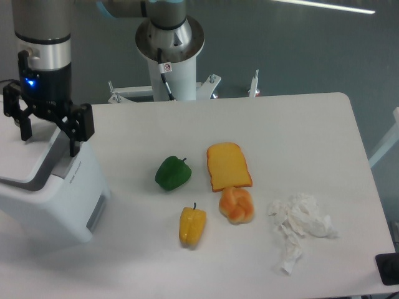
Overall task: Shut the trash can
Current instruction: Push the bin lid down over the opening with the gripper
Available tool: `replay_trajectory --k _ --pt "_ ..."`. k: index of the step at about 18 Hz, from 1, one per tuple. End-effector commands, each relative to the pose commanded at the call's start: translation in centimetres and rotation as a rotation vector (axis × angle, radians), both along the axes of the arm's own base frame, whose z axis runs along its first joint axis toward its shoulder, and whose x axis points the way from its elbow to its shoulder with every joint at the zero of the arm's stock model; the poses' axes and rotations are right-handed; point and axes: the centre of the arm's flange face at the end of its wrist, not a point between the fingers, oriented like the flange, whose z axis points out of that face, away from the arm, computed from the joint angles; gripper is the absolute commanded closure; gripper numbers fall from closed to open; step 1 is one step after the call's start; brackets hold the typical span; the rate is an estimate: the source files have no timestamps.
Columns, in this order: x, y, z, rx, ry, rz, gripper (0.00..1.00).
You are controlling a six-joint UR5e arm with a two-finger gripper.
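1. White plastic makes up the trash can [47, 193], which sits at the table's left edge; its flat lid [22, 156] lies nearly level over the opening, though the pictures do not settle whether it is fully latched.
2. Above the lid hangs the gripper [48, 134], its two dark fingers spread wide to either side of the lid's top and clamping nothing. That placement suits pressing the lid down, so closing looks nearly done.
3. Further right and well apart from the bin lie a green pepper [173, 173] and a yellow pepper [192, 225], then a slice of toast [229, 166] touching a bread roll [236, 205]. They are out of the arm's way.
4. Near the right edge rests a crumpled tissue [299, 227].
5. All of this sits on a plain white table [299, 137] with rounded corners. Behind it stands the arm's pedestal [169, 47] on a dull grey floor [312, 50].
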Motion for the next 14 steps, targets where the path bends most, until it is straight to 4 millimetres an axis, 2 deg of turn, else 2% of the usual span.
replay_trajectory --k 8,14 --pt "-1.8 0.3 -1.0 -0.01 0.0 0.018 0.0" --pt "-2.3 0.7 -2.1 -0.025 -0.008 0.023 0.0"
